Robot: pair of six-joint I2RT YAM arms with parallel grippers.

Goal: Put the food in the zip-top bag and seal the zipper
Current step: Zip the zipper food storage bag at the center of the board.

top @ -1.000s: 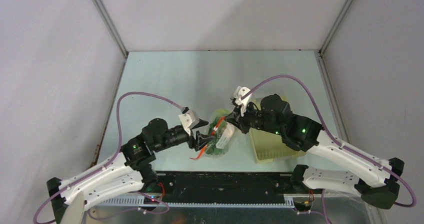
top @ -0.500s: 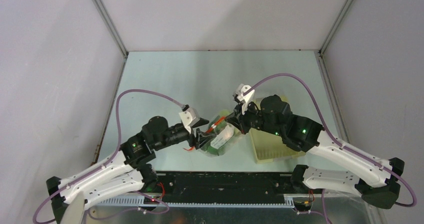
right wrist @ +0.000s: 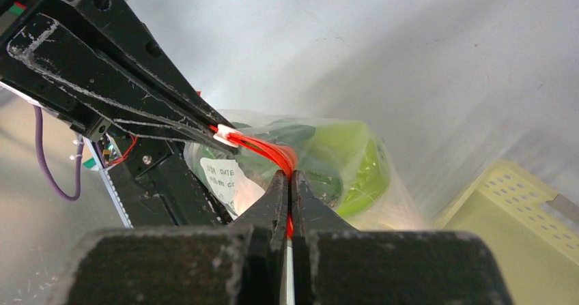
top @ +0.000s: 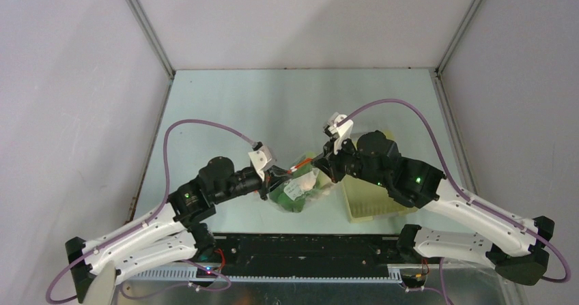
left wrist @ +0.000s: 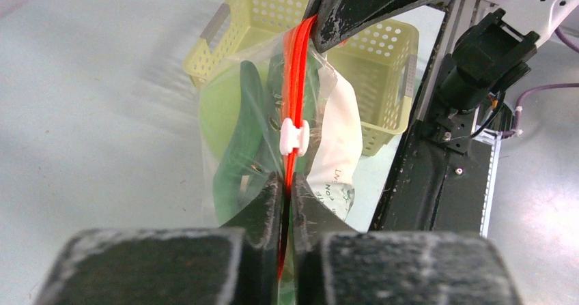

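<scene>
Bag (top: 298, 194) near the front edge of the table (top: 273, 100), between the two arms, just left of the basket (top: 372, 199). Held by its top at both ends, with the zipper (left wrist: 295, 80) stretched as a straight orange-red line from one claw to the other. Contact of the bag bottom with the table: not possible to tell.

Left gripper (left wrist: 287, 190) closed narrow on the near end of the zipper, with the strip pinched between the two black fingers (left wrist: 263, 206). Right gripper (right wrist: 290, 182) pressed tight as well, gripping the far end of the same strip, nothing else between its fingers.

White slider (left wrist: 294, 136) on the zipper, between the two grips, just beside the left fingertips. From slider to right gripper, two orange lines running close side by side.

Inside the bag: a pale green apple (left wrist: 217, 110) against the plastic, a long dark green pepper (left wrist: 240, 148) beside it, more green behind, too unclear to name. White label (left wrist: 334, 144) on the side of the bag, print too blurred to read.

Basket pale yellow and perforated, standing behind the bag in the left wrist view, apart from both grippers.
</scene>
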